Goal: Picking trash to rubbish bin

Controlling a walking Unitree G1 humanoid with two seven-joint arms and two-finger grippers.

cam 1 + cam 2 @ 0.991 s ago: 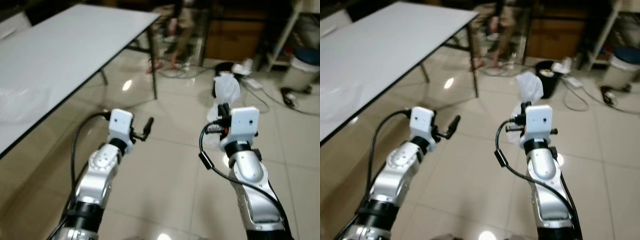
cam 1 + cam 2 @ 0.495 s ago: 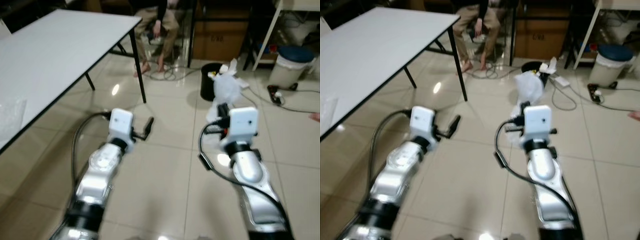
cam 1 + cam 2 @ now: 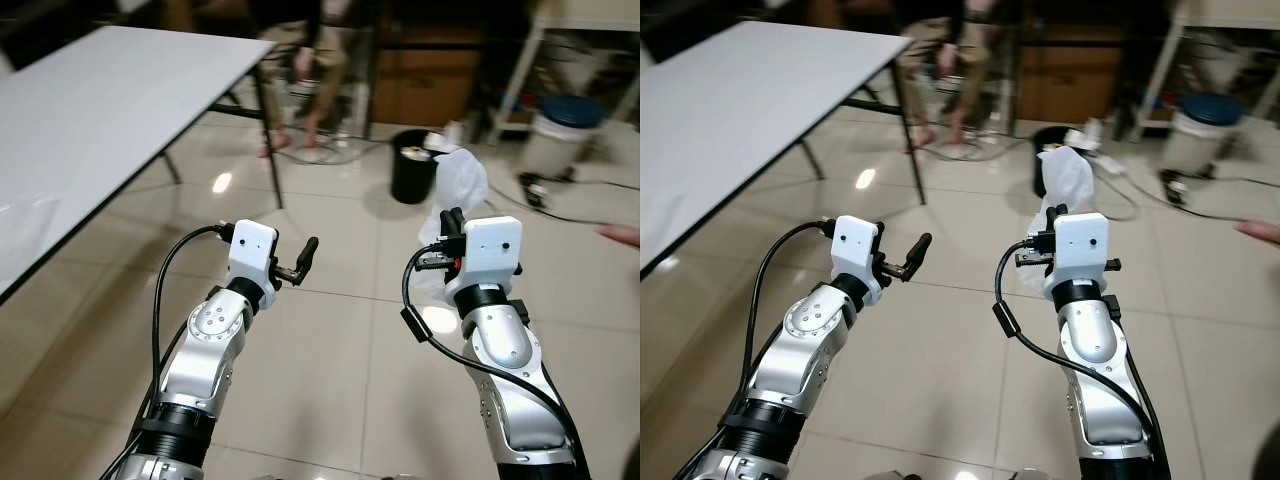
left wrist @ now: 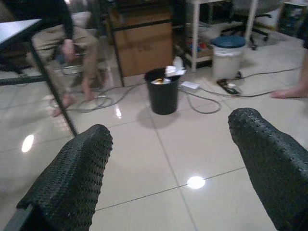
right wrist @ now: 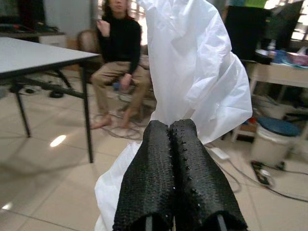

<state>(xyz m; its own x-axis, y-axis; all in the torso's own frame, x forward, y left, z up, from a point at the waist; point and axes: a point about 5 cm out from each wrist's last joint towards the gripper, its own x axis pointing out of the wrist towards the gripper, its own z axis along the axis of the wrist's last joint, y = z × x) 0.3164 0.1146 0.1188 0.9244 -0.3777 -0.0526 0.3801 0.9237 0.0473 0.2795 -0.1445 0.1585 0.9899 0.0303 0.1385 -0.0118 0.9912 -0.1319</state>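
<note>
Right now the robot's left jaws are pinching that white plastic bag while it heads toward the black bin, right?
Not quite: the right gripper pinches the white plastic bag, jaws shut on it, as the right wrist view shows. The left gripper is open and holds nothing. The black bin does stand ahead on the floor.

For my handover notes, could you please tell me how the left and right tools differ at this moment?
The left tool is open and holds nothing; the right tool is shut on the white plastic bag. Ahead of the left tool stands the black bin; the bag hangs before the right tool. Both are raised above the tiled floor.
</note>
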